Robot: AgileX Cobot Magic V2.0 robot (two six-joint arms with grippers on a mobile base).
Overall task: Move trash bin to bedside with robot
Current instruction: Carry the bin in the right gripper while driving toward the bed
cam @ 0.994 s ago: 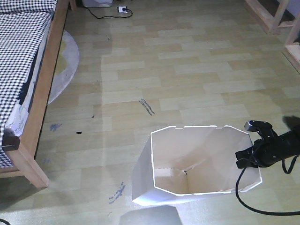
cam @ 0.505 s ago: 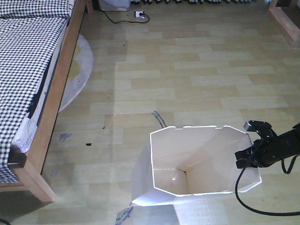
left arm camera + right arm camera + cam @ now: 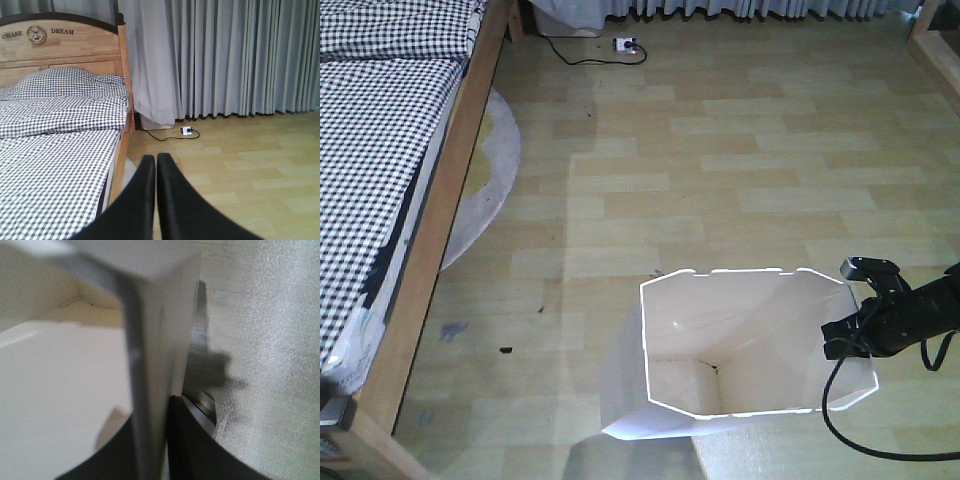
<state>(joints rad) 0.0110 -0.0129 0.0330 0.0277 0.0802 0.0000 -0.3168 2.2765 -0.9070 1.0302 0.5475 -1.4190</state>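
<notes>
The white trash bin stands low in the front view, tilted, its octagonal rim open toward me and cream inside. My right gripper is shut on the bin's right rim; in the right wrist view the thin wall runs between the two black fingers. The bedside, a light wooden frame with check bedding, lies along the left, a stretch of floor away from the bin. In the left wrist view my left gripper is shut on nothing, pointing nearly level toward the bed and the far curtains.
A grey round rug lies partly under the bed. A power strip with black cable sits by the grey curtains at the far wall. A wooden frame stands at the top right. Black cable loops under my right arm.
The whole view has shifted: the bed now runs further down the left edge and the far wall has come closer. The bin and right gripper keep the same place in the frame.
</notes>
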